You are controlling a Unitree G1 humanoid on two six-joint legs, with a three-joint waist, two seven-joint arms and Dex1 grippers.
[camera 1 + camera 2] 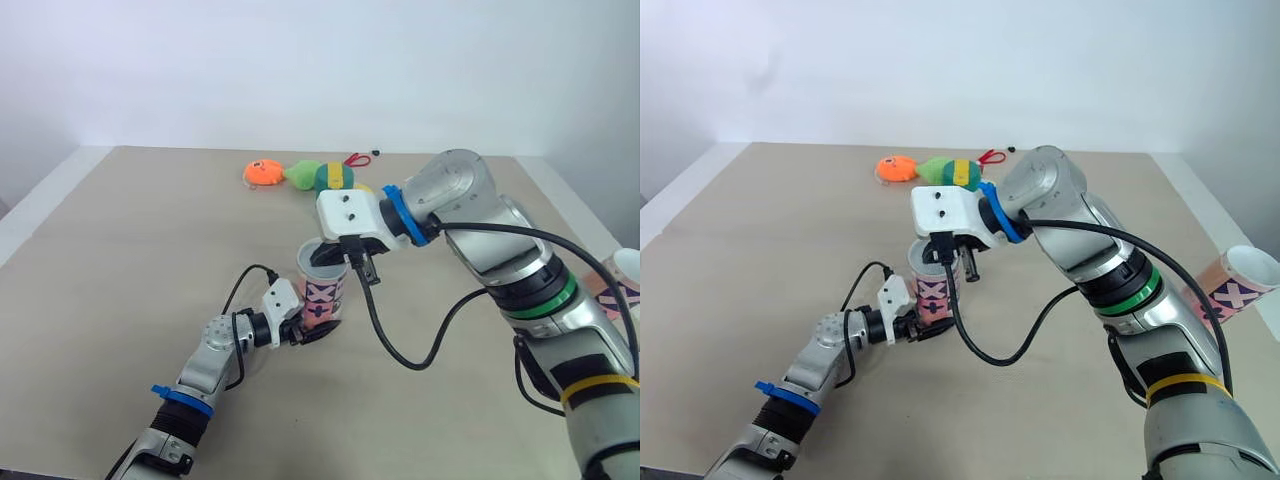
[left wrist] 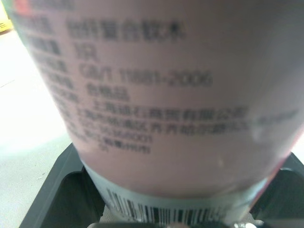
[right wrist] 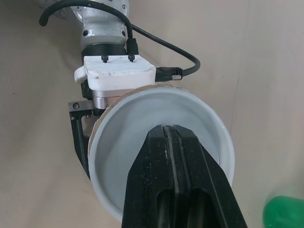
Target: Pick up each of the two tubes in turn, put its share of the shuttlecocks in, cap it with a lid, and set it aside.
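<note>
1. Left eye view: the left gripper (image 1: 315, 328) clamps the base of the pink tube (image 1: 322, 290), which stands upright on the tan table (image 1: 120, 260).
2. Beyond the tube, toward the table's far edge, lie orange and green items (image 1: 300, 174).
3. Directly over the tube's pale mouth hangs the right gripper (image 3: 166, 135), its two black fingers pressed together with nothing seen between them.
4. Well to the right of the tube, a second tube (image 1: 1240, 285) stands upright near the table's edge.

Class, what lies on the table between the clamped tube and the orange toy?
Only bare table lies between the tube and the orange toy, as the left eye view shows.
</note>
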